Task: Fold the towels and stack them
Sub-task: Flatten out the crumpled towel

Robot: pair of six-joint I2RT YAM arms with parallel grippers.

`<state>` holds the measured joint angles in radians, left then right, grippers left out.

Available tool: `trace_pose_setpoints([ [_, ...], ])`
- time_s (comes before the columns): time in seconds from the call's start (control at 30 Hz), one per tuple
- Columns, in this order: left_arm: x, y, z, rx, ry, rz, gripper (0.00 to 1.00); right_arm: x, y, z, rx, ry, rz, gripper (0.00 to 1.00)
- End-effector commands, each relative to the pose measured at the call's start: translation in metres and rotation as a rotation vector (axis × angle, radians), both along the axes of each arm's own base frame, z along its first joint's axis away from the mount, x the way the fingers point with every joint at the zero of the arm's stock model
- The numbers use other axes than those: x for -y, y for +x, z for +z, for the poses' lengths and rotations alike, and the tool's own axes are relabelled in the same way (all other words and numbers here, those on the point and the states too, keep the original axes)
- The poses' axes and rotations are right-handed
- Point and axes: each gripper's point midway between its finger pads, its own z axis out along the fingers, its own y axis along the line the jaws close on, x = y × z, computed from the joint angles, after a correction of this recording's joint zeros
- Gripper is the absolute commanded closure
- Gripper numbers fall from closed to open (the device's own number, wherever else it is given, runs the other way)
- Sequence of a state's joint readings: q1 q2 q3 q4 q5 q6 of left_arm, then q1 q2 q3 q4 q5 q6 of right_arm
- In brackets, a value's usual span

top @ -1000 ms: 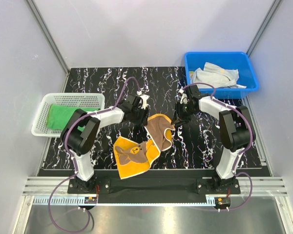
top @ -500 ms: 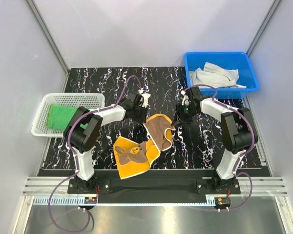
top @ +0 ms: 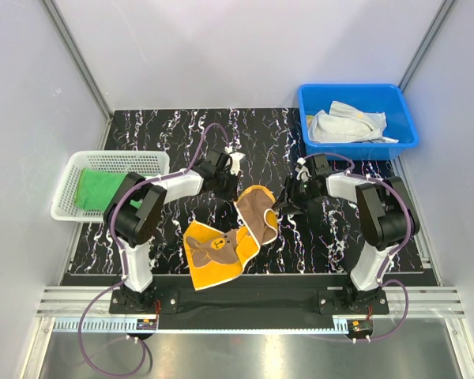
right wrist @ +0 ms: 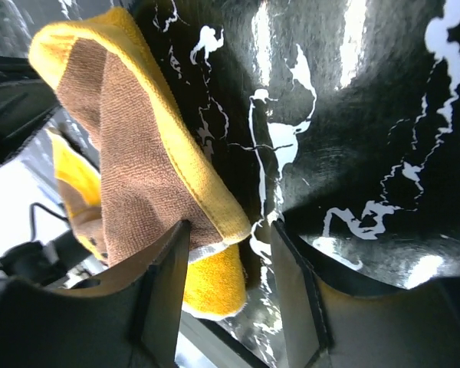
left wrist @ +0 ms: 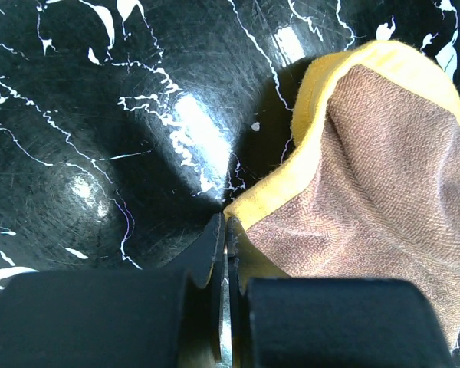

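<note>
Top external: an orange-yellow terry towel with a brown bear (top: 219, 246) lies crumpled mid-worktop. Its near half is flat with the bear face up; the far half is flipped over, showing the brown side. The left fingers (top: 230, 187) sit at the flipped part's far-left corner and the right fingers (top: 287, 200) at its right edge. From up here I can't tell how wide either pair stands. The worktop (top: 166, 134) is black marble with white veins. A white slotted plastic basket (top: 71, 170) at the left edge holds a plain green towel (top: 99, 189). A blue plastic bin (top: 355, 91) at the far right corner holds a heap of pale cloths (top: 346, 123), pattern not readable. Both containers are well apart from the bear towel, with only bare worktop between. Left wrist: the fingers (left wrist: 213, 257) are pressed together, with only a hairline slit between them. The towel's (left wrist: 368, 169) yellow hem corner meets the tips and runs behind the right-hand finger. I can't tell whether any fabric is actually nipped. Its brown side is up and bulges off the worktop. Right wrist: the fingers (right wrist: 165, 291) stand moderately apart, with the towel's (right wrist: 138, 153) folded, yellow-edged corner poking into the gap. One finger overlaps the brown face; a strip of worktop shows between the hem and the other finger, so no clamp.
</note>
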<state>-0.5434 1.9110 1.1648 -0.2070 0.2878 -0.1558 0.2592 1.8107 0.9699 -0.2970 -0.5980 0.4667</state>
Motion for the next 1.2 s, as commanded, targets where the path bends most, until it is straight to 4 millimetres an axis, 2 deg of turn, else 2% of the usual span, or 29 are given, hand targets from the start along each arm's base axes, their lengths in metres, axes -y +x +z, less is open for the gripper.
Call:
trace_pose_setpoints([
  [0.0,0.0,-0.01,-0.012,-0.067,0.004,-0.002,1.0,-0.009,0.017,0.024,0.077,0.103,-0.064,0.46],
  [0.13,-0.007,-0.007,-0.006,-0.045,0.032,0.025,1.0,-0.008,0.02,0.023,0.064,0.146,-0.134,0.47],
  [0.33,-0.016,0.001,0.01,-0.014,0.061,0.072,1.0,-0.011,0.023,0.026,0.069,0.211,-0.169,0.57],
  [0.47,-0.018,0.004,0.016,-0.002,0.067,0.084,1.0,-0.013,0.025,0.03,0.076,0.243,-0.182,0.69],
  [0.6,-0.021,0.004,0.016,-0.01,0.083,0.101,1.0,-0.009,0.029,0.034,0.077,0.262,-0.199,0.89],
  [0.63,-0.023,0.004,0.017,-0.011,0.091,0.106,1.0,-0.007,0.033,0.037,0.089,0.249,-0.203,0.98],
  [0.67,-0.024,0.006,0.02,-0.002,0.1,0.114,1.0,0.0,0.036,0.036,0.113,0.217,-0.194,1.0],
  [0.7,-0.028,0.005,0.021,-0.006,0.114,0.121,1.0,0.009,0.028,0.03,0.059,0.161,-0.206,1.0],
  [0.73,-0.03,0.006,0.024,0.002,0.121,0.13,1.0,0.016,0.038,0.032,0.088,0.102,-0.213,1.0],
  [0.77,-0.032,0.008,0.029,0.017,0.125,0.142,1.0,0.023,0.03,0.024,0.07,0.038,-0.166,1.0],
  [0.83,-0.034,0.008,0.033,0.021,0.127,0.148,1.0,0.033,0.038,0.025,0.113,-0.044,-0.132,1.0],
  [0.9,-0.033,0.009,0.037,0.026,0.12,0.146,1.0,0.039,0.034,0.021,0.097,-0.094,-0.108,1.0],
  [1.03,-0.03,0.007,0.044,0.019,0.103,0.134,1.0,0.045,0.044,0.03,0.149,-0.144,-0.058,0.96],
  [1.1,-0.031,0.006,0.048,0.022,0.109,0.132,1.0,0.045,0.044,0.037,0.161,-0.148,-0.035,0.98],
  [1.13,-0.033,0.011,0.058,0.051,0.112,0.135,1.0,0.047,0.052,0.045,0.197,-0.162,-0.018,1.0],
  [1.17,-0.035,0.011,0.063,0.055,0.124,0.136,1.0,0.048,0.05,0.049,0.198,-0.169,-0.006,1.0],
])
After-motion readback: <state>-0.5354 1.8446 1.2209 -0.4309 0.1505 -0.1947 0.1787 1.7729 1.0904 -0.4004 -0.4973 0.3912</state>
